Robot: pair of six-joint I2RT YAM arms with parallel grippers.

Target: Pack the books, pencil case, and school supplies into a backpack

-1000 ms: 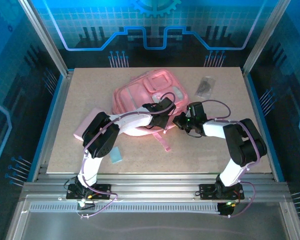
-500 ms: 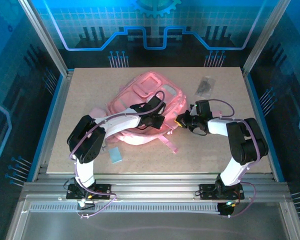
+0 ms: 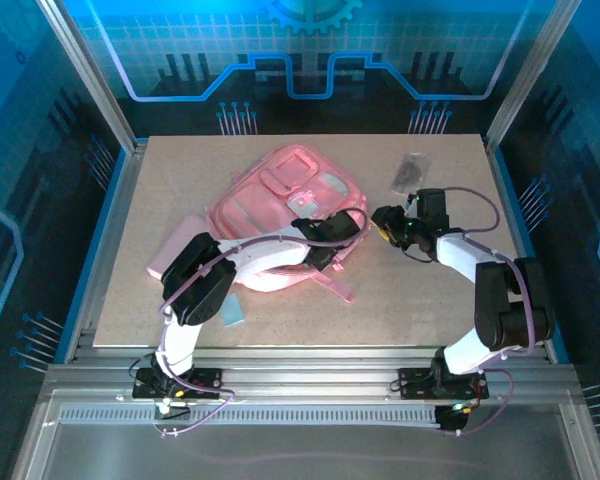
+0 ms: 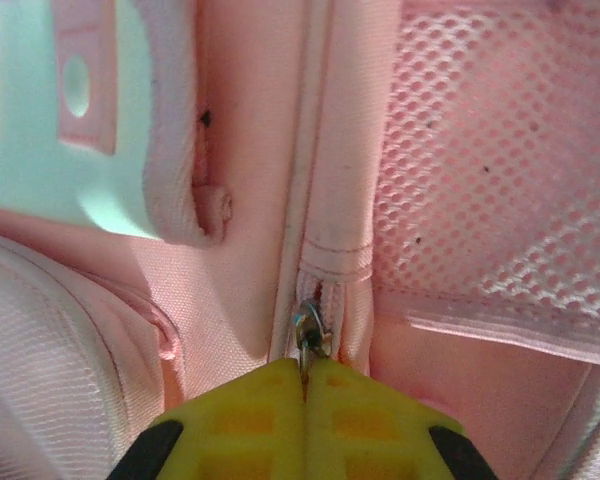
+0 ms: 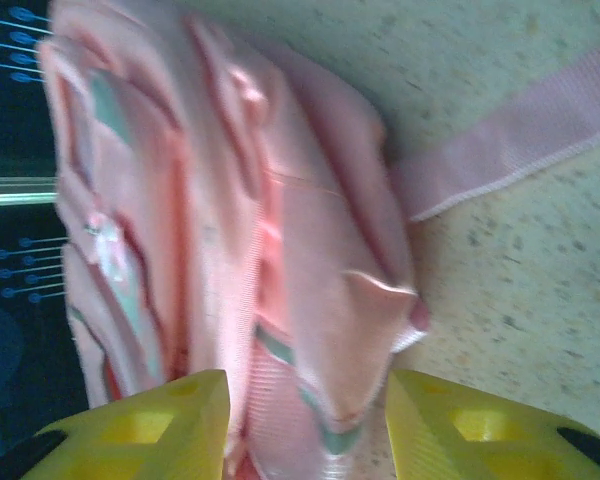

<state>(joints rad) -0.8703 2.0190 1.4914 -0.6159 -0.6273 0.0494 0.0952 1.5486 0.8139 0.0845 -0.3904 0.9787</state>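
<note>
Backpack, large, of pink fabric point(image 3: 280, 195): lay flat in the upper middle of the top view, on the speckled beige table point(image 3: 430, 300).

Left gripper point(image 4: 305, 368): yellow pads clenched on the small metal zip pull point(image 4: 308, 332), at the bottom centre of the left wrist view, beside the pink mesh pocket point(image 4: 500, 170). Judged the main risk to sit here: a thin pull pinched by its tip alone, likely to slip out under a sideways tug or to jam where the zip track bends. Risk also of dragging the whole bag across the table instead of running the slider, with nothing pinning it down.

Right gripper point(image 5: 305, 400): yellow fingers parted and released, the bag's end corner seen between them but not pinched; in the top view, just beside the bag's right edge. Closing from there could catch the loose pink strap point(image 3: 335, 285) rather than the body.

Left arm: reached up and rightwards from the lower left, forearm across the bag's lower edge, wrist tipped down onto it. Right arm: folded at the elbow on the right, forearm pointing leftwards at the bag.

Not yet packed: pale pink oblong pencil case point(image 3: 175, 250) at the left, pale blue flat rectangle point(image 3: 232, 310) at the lower left, small dark grey packet point(image 3: 410, 172) at the upper right.
</note>
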